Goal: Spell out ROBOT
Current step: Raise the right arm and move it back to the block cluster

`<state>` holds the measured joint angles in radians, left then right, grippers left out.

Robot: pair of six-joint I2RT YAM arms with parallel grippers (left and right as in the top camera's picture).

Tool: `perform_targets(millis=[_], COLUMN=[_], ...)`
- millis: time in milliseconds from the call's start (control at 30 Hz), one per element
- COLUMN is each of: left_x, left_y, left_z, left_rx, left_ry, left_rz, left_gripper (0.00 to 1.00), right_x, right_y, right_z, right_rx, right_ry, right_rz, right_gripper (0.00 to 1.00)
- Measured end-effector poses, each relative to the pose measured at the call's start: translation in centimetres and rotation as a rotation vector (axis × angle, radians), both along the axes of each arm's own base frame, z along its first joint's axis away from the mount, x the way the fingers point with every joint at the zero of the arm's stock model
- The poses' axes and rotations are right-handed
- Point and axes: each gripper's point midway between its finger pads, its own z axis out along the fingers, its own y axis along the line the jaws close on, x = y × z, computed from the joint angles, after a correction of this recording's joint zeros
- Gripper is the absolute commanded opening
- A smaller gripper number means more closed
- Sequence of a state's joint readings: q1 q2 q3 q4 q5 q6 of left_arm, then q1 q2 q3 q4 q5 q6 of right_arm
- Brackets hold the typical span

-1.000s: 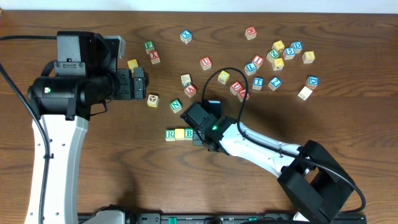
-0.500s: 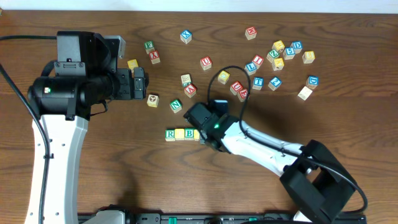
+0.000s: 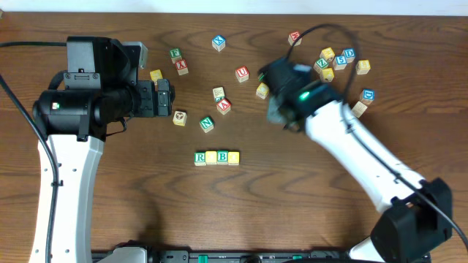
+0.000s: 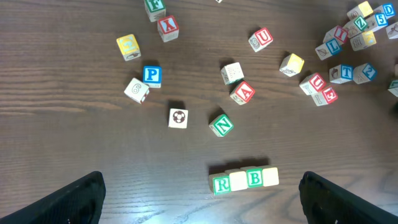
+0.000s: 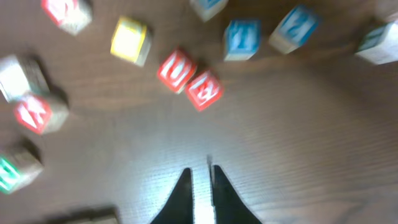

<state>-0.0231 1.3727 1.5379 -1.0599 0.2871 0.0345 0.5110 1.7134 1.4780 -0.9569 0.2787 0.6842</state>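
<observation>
You'll see the row [image 3: 211, 157] of touching cubes: R cube [image 3: 199, 158] leftmost, B cube [image 3: 222, 156] third; T cube [image 4: 346, 73] seemingly lies far right, behind.

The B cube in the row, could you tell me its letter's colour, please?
Green; the B cube shows best in the left wrist view.

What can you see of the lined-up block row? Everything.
The row is four small wooden cubes flat on the dark wood table, touching side by side in a straight line. In order: green R, a plain pale yellow face, green B, another pale yellow face. Edges look like light bare wood. Only the table and neighbouring cubes touch it; the scattered cubes lie apart.
</observation>
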Motion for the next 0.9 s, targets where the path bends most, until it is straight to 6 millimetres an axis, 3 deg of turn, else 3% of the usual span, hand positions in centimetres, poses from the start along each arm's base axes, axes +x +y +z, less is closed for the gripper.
perform_targets(millis=[33, 67, 167, 267, 367, 500, 633, 900], left_x=[0.0, 0.0, 0.0, 0.0, 0.0, 0.0, 0.0, 0.0], left_y=[0.0, 0.0, 0.0, 0.0, 0.0, 0.0, 0.0, 0.0], left_z=[0.0, 0.0, 0.0, 0.0, 0.0, 0.0, 0.0, 0.0], left_rx=[0.0, 0.001, 0.0, 0.0, 0.0, 0.0, 0.0, 0.0], left_ry=[0.0, 0.0, 0.0, 0.0, 0.0, 0.0, -0.001, 0.0], left_rz=[0.0, 0.0, 0.0, 0.0, 0.0, 0.0, 0.0, 0.0], left_gripper=[0.98, 0.98, 0.98, 0.98, 0.98, 0.98, 0.98, 0.98], right_x=[0.9, 1.6, 3.5, 4.9, 5.4, 6.1, 7.1, 7.5], right_y=[-0.8, -1.4, -2.9, -4.2, -5.1, -5.6, -5.7, -5.5], right_z=[1.0, 1.8, 4.0, 5.5, 5.4, 3.0, -2.1, -8.1], right_rx=[0.017, 0.03, 0.078, 0.11, 0.115, 0.098, 0.07, 0.034], right_ry=[-0.019, -0.034, -0.081, -0.12, -0.117, -0.062, 0.04, 0.154], right_rz=[-0.022, -0.034, -0.062, -0.082, -0.091, -0.094, -0.098, -0.099], right_gripper=[0.22, 0.33, 0.43, 0.62, 0.63, 0.6, 0.56, 0.56])
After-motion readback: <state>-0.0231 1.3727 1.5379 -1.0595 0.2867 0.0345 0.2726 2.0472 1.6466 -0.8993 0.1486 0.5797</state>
